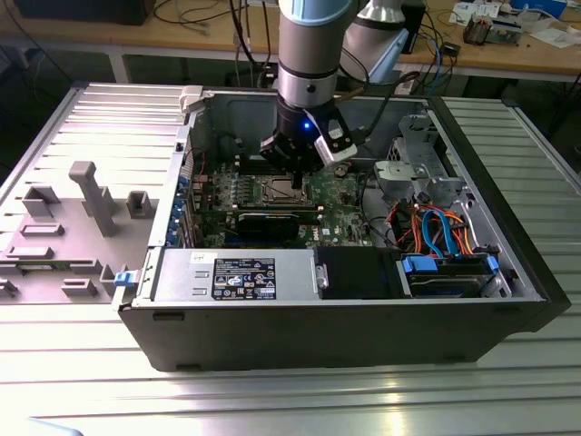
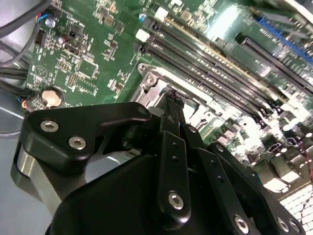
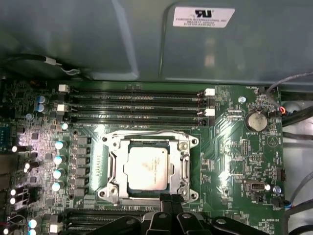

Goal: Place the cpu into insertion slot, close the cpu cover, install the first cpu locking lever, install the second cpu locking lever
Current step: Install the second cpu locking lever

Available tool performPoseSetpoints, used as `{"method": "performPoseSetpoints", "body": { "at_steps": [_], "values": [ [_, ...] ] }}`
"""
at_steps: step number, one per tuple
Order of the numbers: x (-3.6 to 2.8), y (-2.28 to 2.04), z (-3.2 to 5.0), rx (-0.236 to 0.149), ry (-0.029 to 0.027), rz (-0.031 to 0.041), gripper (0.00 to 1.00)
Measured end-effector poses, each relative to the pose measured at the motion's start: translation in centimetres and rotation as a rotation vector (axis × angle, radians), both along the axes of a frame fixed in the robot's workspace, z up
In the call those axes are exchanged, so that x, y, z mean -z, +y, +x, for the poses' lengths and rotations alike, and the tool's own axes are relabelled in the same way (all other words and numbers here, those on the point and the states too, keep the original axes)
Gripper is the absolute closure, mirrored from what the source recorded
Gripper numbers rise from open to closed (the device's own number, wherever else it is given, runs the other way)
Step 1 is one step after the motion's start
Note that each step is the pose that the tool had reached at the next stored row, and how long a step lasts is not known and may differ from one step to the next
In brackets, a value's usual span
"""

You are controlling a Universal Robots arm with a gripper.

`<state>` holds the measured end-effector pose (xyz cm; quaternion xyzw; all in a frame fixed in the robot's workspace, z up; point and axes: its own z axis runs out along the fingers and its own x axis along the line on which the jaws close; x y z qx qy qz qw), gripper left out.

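In the first wrist view the cpu [image 3: 148, 168] sits in the insertion slot [image 3: 113, 169] under the cpu cover [image 3: 183, 161], while the second wrist view shows the gripper [image 2: 172, 100], fingertips pressed together, at the socket's edge.

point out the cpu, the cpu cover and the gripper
cpu [image 3: 148, 167], first wrist view, middle of its metal top.
cpu cover [image 3: 184, 161], first wrist view, one side bar of the frame.
gripper [image 3: 170, 199], first wrist view, at the fingertips.

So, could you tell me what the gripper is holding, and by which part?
Nothing: the gripper is shut and empty, its tips at the cpu cover rim.
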<state>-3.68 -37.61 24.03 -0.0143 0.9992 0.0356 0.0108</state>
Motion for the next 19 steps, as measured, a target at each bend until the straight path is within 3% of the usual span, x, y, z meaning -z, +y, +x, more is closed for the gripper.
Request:
{"method": "performPoseSetpoints", "body": {
  "at_steps": [3,9,11,12,19],
  "values": [
    [0.0,-0.36,-0.01,0.0,0.0007,0.0001,0.89],
    [0.0,-0.42,-0.01,0.0,0.002,-0.0001,0.89],
    [0.0,-0.42,-0.01,0.0,0.0166,0.0,0.89],
    [0.0,-0.42,0.0,0.0,0.0313,-0.0001,0.89],
    [0.18,-1.09,-0.25,0.0,0.0405,0.0002,0.89]
  ]
}}
